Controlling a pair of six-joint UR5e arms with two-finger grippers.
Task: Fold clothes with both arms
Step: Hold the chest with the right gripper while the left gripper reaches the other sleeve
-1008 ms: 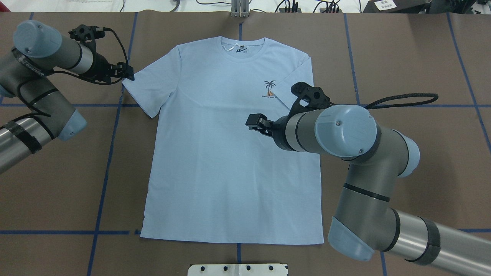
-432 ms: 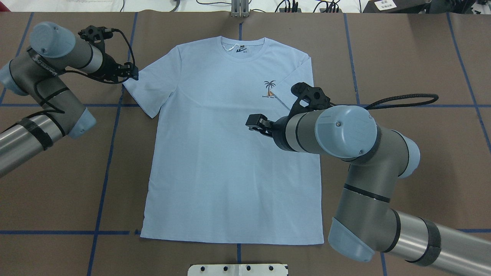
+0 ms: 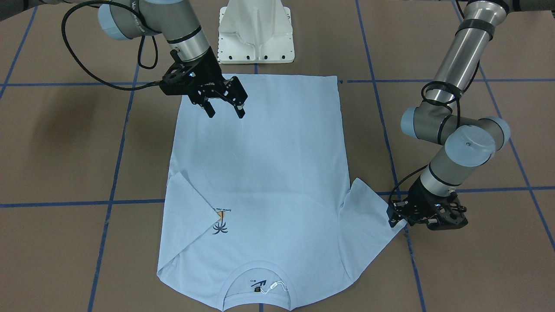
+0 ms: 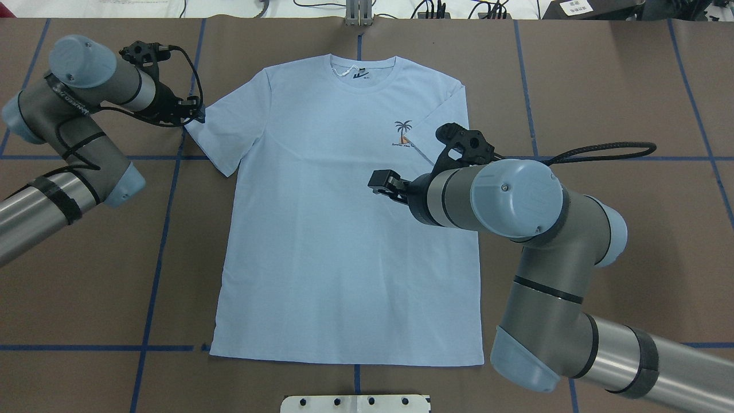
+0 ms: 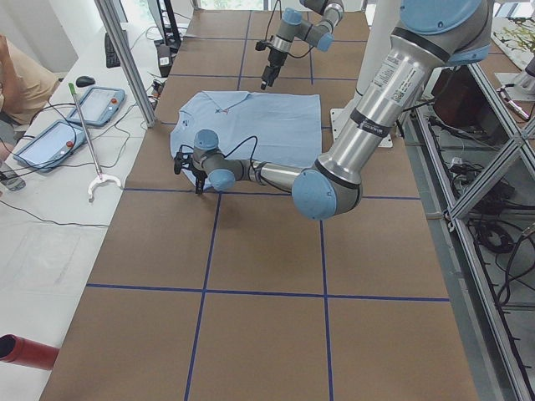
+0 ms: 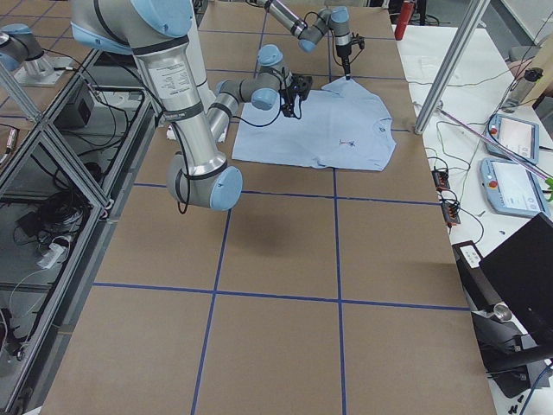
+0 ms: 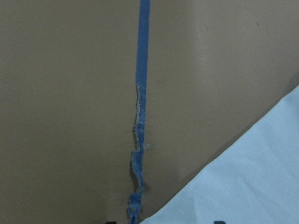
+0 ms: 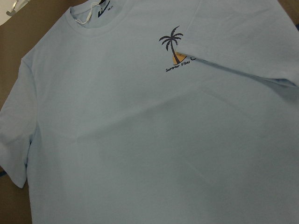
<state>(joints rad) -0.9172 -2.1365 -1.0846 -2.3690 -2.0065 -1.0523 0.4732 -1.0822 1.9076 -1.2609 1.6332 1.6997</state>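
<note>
On matte brown table (image 4: pixel 602 86), smooth lt-blue tee (image 4: pixel 321 229), ribbed rnd collar (image 3: pixel 256 264)

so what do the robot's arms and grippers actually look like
The left arm and right arm are grey metal tubes with rounded light blue joint caps, and black bands wrap their silver lower segments. Each ends in a black two-finger gripper, the left gripper and the right gripper, fed by a looping black cable. Pale lettering marks the right gripper's body.

"Summer Vibes" beneath palm print (image 8: pixel 172 45) on T-shirt (image 8: pixel 140 140)
</note>
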